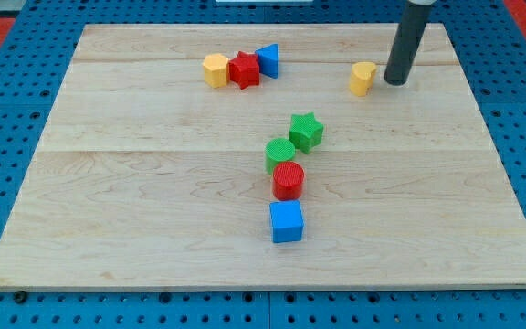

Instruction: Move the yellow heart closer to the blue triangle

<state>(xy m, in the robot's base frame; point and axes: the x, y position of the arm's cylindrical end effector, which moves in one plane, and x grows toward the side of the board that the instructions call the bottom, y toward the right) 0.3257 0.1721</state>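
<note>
yellow heart [362, 79]: top right, standing alone | blue triangle [268, 60]: top centre, touching a red block

Yellow heart [362, 78] — blue triangle [268, 59]

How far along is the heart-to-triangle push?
Done: my tip is placed just to the view's right of the yellow heart, a small gap apart. In hand: lining up for a push toward the view's left. Left: the whole move; the heart sits well right of the blue triangle, which touches the red star beside the yellow hexagon.
</note>
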